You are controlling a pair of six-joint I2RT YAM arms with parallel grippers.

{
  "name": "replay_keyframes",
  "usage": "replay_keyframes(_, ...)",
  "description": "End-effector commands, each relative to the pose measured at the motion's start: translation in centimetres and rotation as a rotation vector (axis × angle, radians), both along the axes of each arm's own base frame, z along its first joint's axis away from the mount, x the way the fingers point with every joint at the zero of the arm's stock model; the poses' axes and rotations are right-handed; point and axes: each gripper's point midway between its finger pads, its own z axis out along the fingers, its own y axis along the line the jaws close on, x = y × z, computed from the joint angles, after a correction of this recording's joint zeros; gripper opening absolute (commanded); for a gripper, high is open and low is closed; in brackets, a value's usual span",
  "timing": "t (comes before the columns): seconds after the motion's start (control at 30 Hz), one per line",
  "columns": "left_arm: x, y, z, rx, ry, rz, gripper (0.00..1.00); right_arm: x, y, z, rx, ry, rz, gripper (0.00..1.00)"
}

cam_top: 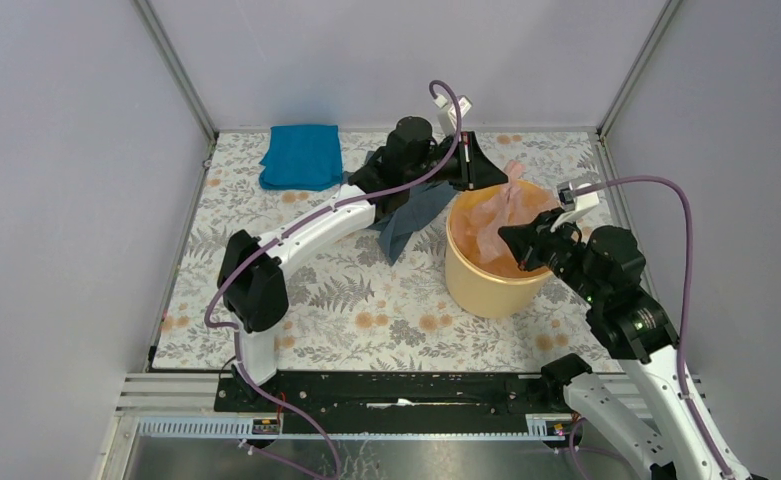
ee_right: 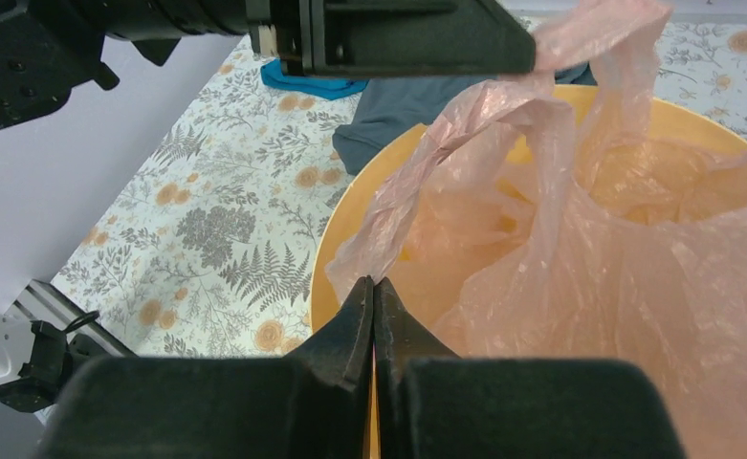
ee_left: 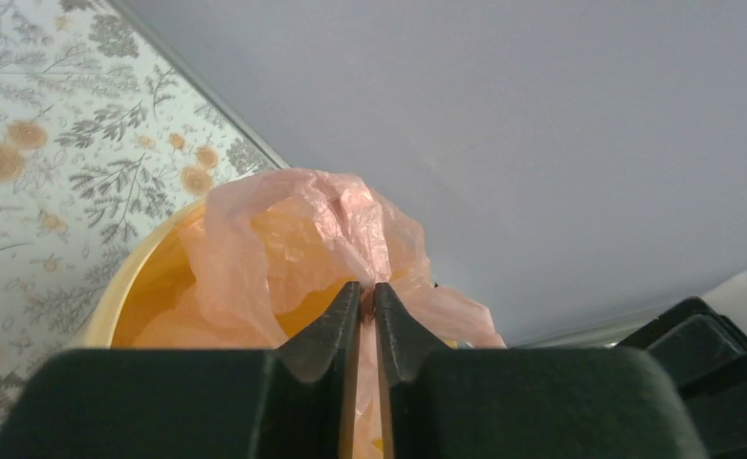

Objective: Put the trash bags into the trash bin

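The yellow-orange trash bin (cam_top: 486, 285) stands right of the table's middle. The thin pale-pink trash bag (cam_top: 491, 222) hangs inside it, with its top edges rising above the rim. My left gripper (cam_top: 506, 180) is at the bin's far rim. In the left wrist view my left gripper (ee_left: 368, 287) is shut on a gathered fold of the bag (ee_left: 283, 229). My right gripper (cam_top: 506, 237) reaches over the bin from the right. In the right wrist view my right gripper (ee_right: 373, 283) is shut on the near edge of the bag (ee_right: 560, 249), just above the bin's rim (ee_right: 340, 239).
A grey-blue garment (cam_top: 411, 215) lies crumpled just left of the bin, under my left arm. A bright blue folded cloth (cam_top: 303, 155) rests at the back left. Grey walls enclose the floral table (cam_top: 296, 320) on three sides.
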Motion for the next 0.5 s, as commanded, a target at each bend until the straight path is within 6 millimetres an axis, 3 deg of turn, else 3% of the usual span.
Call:
replay_keyframes(0.0,0.5,0.3,4.2,-0.100,-0.106,0.033,0.05,-1.0,-1.4,0.6,-0.002,-0.001,-0.052,0.00)
replay_keyframes(0.07,1.6,1.6,4.7,-0.077,-0.139,0.116,0.00,-1.8,-2.2,0.4,-0.008,0.033,-0.081,0.00)
replay_keyframes(0.23,4.1,5.5,5.5,-0.044,-0.163,0.244,0.00,-5.2,-5.2,0.0,-0.001,0.127,-0.191,0.00)
replay_keyframes(0.33,5.9,8.3,4.5,-0.015,-0.136,0.307,0.00,-7.1,-8.2,-2.1,0.007,0.229,-0.350,0.00)
replay_keyframes(0.47,7.7,11.5,3.7,-0.033,-0.102,0.348,0.00,-9.4,-10.7,-5.3,0.087,0.334,-0.510,0.00)
